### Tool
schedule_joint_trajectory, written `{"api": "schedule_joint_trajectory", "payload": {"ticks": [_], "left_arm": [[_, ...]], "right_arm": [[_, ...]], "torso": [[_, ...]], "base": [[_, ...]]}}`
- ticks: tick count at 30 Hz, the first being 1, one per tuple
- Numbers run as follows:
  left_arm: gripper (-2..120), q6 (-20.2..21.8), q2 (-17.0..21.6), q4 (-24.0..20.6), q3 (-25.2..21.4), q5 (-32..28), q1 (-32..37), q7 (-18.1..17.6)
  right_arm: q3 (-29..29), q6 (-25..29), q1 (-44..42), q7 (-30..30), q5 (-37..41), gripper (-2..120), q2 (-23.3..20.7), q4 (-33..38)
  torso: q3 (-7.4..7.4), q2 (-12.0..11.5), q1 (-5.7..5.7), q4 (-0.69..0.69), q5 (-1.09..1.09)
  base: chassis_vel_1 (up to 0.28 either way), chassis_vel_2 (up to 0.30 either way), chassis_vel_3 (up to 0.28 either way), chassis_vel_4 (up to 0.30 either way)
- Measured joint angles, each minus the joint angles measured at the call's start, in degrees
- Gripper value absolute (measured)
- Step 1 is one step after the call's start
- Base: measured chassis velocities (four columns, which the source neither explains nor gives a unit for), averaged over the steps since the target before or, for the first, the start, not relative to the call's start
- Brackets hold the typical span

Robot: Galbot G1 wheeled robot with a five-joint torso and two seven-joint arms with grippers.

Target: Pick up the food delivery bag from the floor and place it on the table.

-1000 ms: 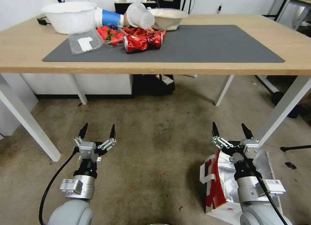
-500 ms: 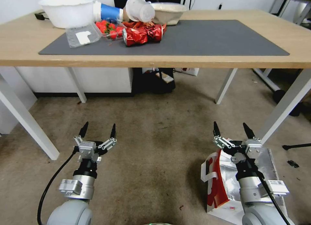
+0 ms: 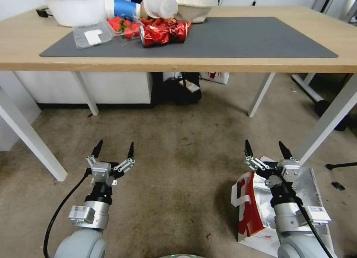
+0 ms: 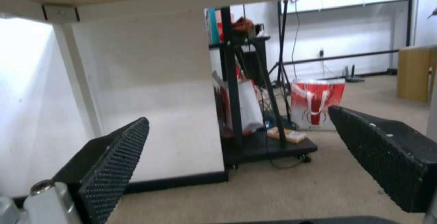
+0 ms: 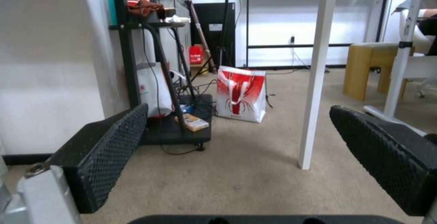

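The food delivery bag lies on the carpeted floor at the lower right of the head view, with its red side panel, white strap handles and silver foil lining showing. My right arm partly covers it. My right gripper hovers open over the bag's far end, empty, and its pads stand wide apart. On the left, my left gripper hangs open above bare carpet, holding nothing between its pads. The table with its dark grey mat stands ahead, above both grippers.
A white bowl, strawberries and a crushed red drink can crowd the mat's back left. White table legs flank the grippers. A black cart and another red-and-white bag stand beyond the table.
The whole head view has shifted, so the camera moved: the table top sits higher in the picture and more floor shows beneath it. Both grippers keep the same open pose.
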Motion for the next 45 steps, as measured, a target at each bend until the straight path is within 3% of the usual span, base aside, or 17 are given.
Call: {"api": "schedule_joint_trajectory", "payload": {"ticks": [8, 12, 18, 20, 32, 45], "left_arm": [[100, -1.39, 0.06, 0.28, -0.04, 0.79, -0.20, -1.05], [100, 0.69, 0.54, -0.24, 0.29, 1.55, -0.18, -3.42], [100, 1.79, 1.26, -0.54, -0.33, 0.71, -0.27, -3.86], [100, 2.35, 1.38, -0.50, -0.54, 0.09, -0.40, -4.30], [100, 4.56, 1.13, 0.89, -0.40, 0.86, -0.38, -8.37], [99, 4.65, 1.25, 2.07, -0.66, -0.11, -0.56, -9.28]], "right_arm": [[1.62, 0.00, 0.54, -0.29, 0.67, 100, -0.75, -0.19], [4.25, 0.02, 0.91, -1.19, 0.13, 100, -1.92, -1.19], [8.60, 0.17, 1.23, -3.11, -0.03, 100, -2.81, -2.84], [12.51, 1.10, 1.58, -4.98, 0.08, 100, -3.18, -4.95], [22.77, 4.46, 3.48, -11.00, 2.49, 100, -5.27, -14.82], [26.33, 7.31, 4.02, -14.24, 3.72, 100, -7.15, -24.70]], "torso": [[0.00, 0.19, 0.02, 0.00, 0.00], [0.00, 0.27, 0.04, 0.00, 0.01], [0.00, 0.33, 0.05, 0.01, 0.01], [0.00, 0.37, 0.06, 0.00, 0.00], [0.00, 0.47, 0.08, 0.00, 0.00], [-0.01, 0.52, 0.08, 0.00, 0.00]], "base": [[0.000, 0.000, 0.000, 0.000], [0.000, 0.000, 0.000, 0.000], [0.000, 0.000, 0.000, 0.000], [0.000, 0.000, 0.000, 0.000], [0.000, 0.000, 0.000, 0.000], [0.000, 0.000, 0.000, 0.000]]}}
